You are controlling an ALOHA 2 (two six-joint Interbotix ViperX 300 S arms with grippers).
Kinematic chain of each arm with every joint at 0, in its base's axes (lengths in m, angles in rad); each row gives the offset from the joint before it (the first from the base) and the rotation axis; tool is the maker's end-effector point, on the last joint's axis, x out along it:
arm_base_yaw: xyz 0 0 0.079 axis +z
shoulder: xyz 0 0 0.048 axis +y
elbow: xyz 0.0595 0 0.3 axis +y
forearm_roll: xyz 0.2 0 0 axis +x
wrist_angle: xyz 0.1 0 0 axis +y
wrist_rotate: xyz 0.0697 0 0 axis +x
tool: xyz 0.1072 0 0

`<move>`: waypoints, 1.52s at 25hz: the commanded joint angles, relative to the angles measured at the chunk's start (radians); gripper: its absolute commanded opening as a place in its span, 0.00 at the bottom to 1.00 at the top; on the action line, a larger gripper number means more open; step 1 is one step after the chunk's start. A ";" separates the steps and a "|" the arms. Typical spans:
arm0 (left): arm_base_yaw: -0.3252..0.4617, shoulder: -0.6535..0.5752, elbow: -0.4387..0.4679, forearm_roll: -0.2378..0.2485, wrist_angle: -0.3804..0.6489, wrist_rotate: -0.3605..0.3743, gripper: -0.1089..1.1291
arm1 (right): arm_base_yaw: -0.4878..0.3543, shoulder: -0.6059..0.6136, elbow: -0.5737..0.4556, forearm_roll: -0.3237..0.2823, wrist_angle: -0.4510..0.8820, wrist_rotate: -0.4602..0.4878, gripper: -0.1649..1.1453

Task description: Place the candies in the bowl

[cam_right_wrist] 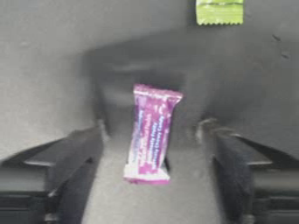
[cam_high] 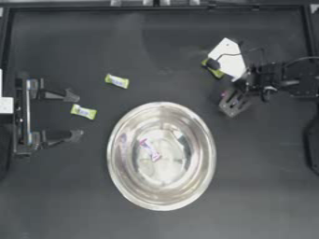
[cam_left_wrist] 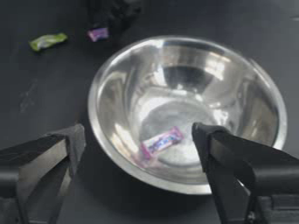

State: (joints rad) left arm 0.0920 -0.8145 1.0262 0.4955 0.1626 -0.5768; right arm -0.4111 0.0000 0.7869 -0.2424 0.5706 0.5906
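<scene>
Bowl (cam_high: 161, 156) sits mid-bench holding one pink candy (cam_high: 149, 149); two yellow-green candies (cam_high: 116, 81) lie at its ten o'clock near the idle, wide-open left gripper (cam_high: 70, 115). At its two o'clock the right gripper (cam_right_wrist: 151, 144) straddles another pink candy (cam_right_wrist: 150, 140), jaws wide and not touching; closing squarely across its middle looks best.

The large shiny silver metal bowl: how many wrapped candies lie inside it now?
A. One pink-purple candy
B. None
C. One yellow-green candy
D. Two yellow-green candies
A: the large shiny silver metal bowl holds a single pink-purple wrapped candy near its middle, seen in both the top and left wrist views.
</scene>
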 commanded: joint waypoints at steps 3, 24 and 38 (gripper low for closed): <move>0.002 0.006 -0.012 -0.003 -0.003 -0.002 0.92 | 0.002 -0.009 -0.003 -0.023 -0.003 0.018 0.49; 0.002 0.008 -0.009 -0.003 -0.003 -0.002 0.92 | 0.097 -0.314 -0.118 -0.041 0.163 0.008 0.42; 0.005 0.006 -0.009 -0.003 -0.003 -0.002 0.92 | 0.391 -0.176 -0.371 -0.034 0.156 0.008 0.42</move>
State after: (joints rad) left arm 0.0951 -0.8130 1.0262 0.4939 0.1626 -0.5783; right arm -0.0414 -0.1902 0.4648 -0.2746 0.7409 0.6013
